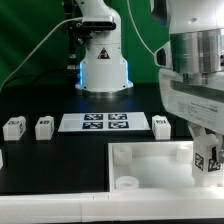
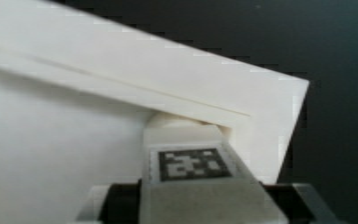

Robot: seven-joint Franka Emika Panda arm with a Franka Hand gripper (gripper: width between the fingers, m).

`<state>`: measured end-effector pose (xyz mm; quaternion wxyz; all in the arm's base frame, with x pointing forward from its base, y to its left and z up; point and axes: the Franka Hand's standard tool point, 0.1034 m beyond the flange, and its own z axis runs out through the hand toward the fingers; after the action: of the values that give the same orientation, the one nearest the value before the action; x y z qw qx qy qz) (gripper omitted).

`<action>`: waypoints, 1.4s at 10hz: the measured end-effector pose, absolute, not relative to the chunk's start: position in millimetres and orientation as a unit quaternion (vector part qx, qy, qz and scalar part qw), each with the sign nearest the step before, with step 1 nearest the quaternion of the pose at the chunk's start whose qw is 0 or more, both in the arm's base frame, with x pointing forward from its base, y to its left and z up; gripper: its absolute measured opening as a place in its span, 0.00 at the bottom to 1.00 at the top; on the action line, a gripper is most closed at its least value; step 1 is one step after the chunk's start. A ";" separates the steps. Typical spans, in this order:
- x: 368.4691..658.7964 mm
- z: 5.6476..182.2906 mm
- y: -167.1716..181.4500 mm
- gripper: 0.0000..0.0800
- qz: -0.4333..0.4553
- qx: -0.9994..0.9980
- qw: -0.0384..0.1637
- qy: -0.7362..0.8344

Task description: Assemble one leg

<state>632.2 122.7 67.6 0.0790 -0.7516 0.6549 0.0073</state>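
Observation:
My gripper point(image 1: 207, 150) is shut on a white leg point(image 1: 208, 158) with a black-and-white tag, at the exterior view's right. It holds the leg over the near right corner of the large white tray-like piece point(image 1: 140, 155). In the wrist view the leg point(image 2: 192, 165) sits between my fingers point(image 2: 112, 205), with its tip against the tray piece's corner point(image 2: 176, 122). Three more legs stand on the table: two at the left point(image 1: 14, 127) point(image 1: 44, 127) and one right of the marker board point(image 1: 161, 124).
The marker board point(image 1: 104, 122) lies flat behind the tray piece. The robot base point(image 1: 103, 60) stands at the back centre. A round socket point(image 1: 126, 183) shows on the tray piece's near side. A white part edge point(image 1: 2, 158) shows at the far left.

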 end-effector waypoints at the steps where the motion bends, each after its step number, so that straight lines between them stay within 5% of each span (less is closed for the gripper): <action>1: 632.4 67.5 124.2 0.37 0.016 -0.690 0.089 0.718; 4: 632.2 67.2 125.6 0.38 0.019 -0.669 0.093 0.737; 6: 631.9 66.9 125.0 0.77 0.012 -0.715 0.092 0.693; 14: 632.7 67.5 124.2 0.81 -0.044 -0.979 0.053 0.192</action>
<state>632.7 124.2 67.5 0.0527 -0.9790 0.1919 -0.0439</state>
